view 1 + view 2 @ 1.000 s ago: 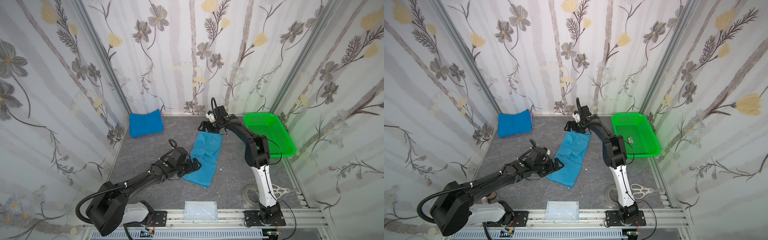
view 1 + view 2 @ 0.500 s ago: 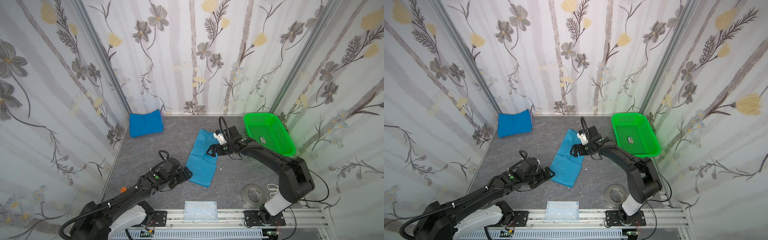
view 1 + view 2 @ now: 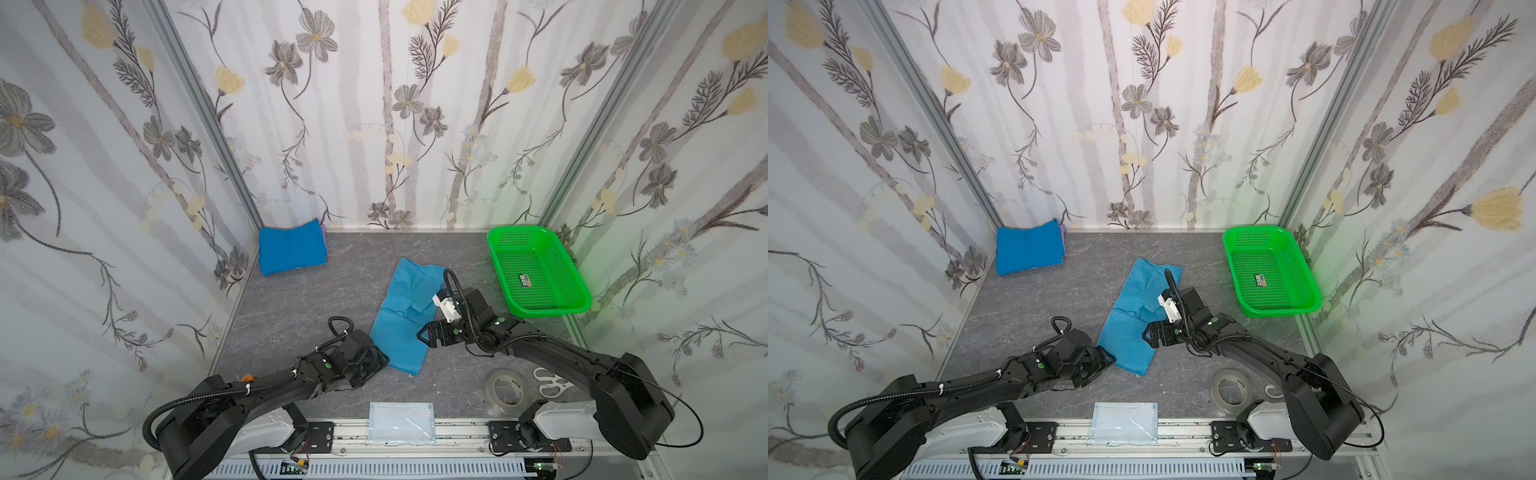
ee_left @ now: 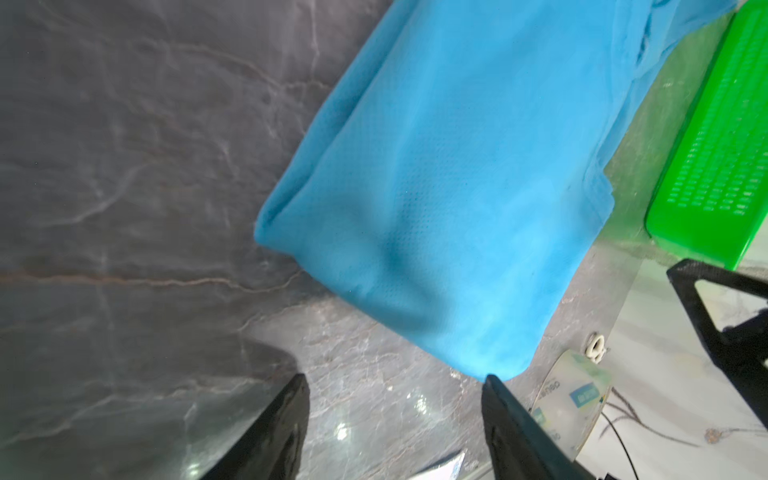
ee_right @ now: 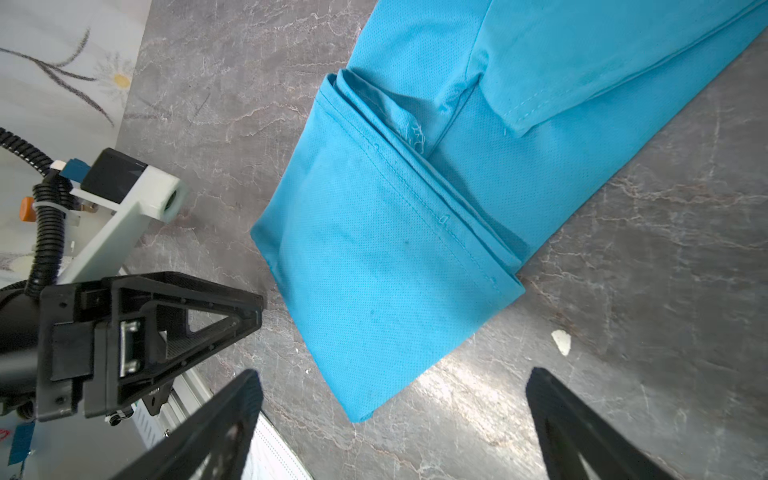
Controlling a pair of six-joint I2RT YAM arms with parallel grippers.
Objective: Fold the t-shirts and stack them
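Mid-table (image 3: 332, 299), a teal shirt (image 3: 405, 316), folded lengthwise into a long strip. Flat on the grey marbled surface, stretched from far to near, with the near end slightly leftward. One sleeve turned in over the body about halfway along.

In the far left corner, against the wall, a deeper blue shirt (image 3: 291, 251), folded into a squarish pad and well apart from the teal one.

At the near left corner of the teal shirt, the left pincer (image 3: 379, 360), low over the table. In the left wrist view, jaws apart with only bare table between them. One fingertip (image 4: 511, 415) right at the cloth's near corner. No cloth gripped.

Over the right edge of the same shirt, toward its near half, the right pincer (image 3: 423, 336). Jaws spread wide in the right wrist view, with the near end of the strip just ahead of the tips and nothing held.

Far right, a green basket (image 3: 552, 309) with a small label lying inside. At the near edge, a pale packet of masks (image 3: 401, 422). To its right, a roll of clear tape (image 3: 490, 392). Just beside the roll, white scissors (image 3: 548, 380), partly hidden under the right arm.
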